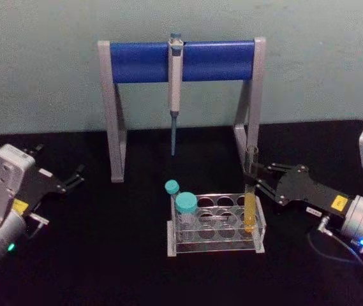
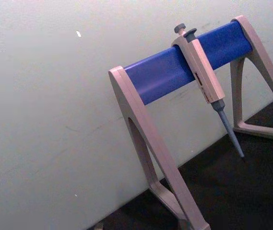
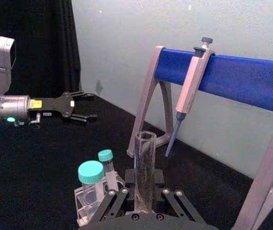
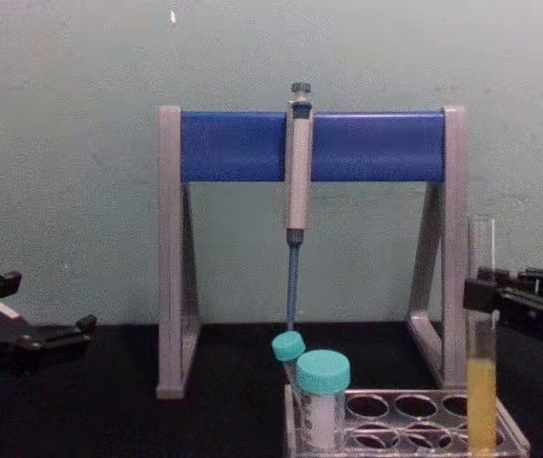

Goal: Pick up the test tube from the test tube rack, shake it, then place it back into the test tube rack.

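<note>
Looking at your right gripper [image 1: 252,180], you find its fingers closed on the tube [image 1: 251,213], pinching the clear glass above the yellow liquid. The tube stands upright in a right-end hole of the rack [image 1: 214,247]. Your left gripper [image 1: 60,162] sits well off to the left, fingers spread, holding nothing.

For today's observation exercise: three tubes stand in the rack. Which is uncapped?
The long test tube with yellow-orange liquid at the right end of the rack, in the right claw; the other two are shorter, teal-capped.
</note>
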